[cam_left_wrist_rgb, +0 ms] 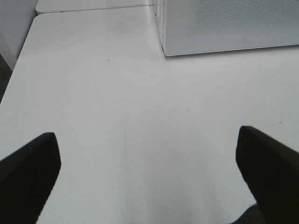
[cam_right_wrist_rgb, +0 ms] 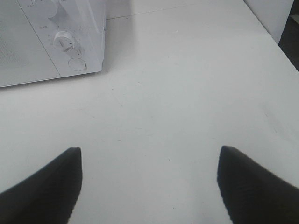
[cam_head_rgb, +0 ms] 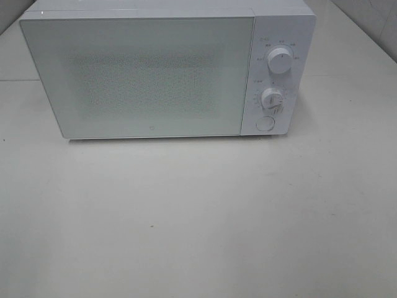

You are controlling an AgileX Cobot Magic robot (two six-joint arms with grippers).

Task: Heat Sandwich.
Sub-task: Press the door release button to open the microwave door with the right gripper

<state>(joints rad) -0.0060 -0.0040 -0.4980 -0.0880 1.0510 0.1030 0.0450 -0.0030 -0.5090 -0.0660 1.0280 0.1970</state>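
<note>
white microwave [cam_head_rgb: 155, 74] on the table [cam_head_rgb: 198, 217], door [cam_head_rgb: 136, 77] closed; the sandwich appears in no view, so it lies either behind the speckled door or out of frame, and which cannot be told. the left gripper [cam_left_wrist_rgb: 145, 135] and right gripper [cam_right_wrist_rgb: 149, 149] hover over the tabletop, jaws spread and nothing between them, the right one nearer the lower dial [cam_head_rgb: 272, 98] and round button [cam_head_rgb: 265, 123]. likely hazards: starting the timer on an empty cavity if the sandwich is not inside, or a wide jaw slipping off the small dial and nudging the oven.
</note>
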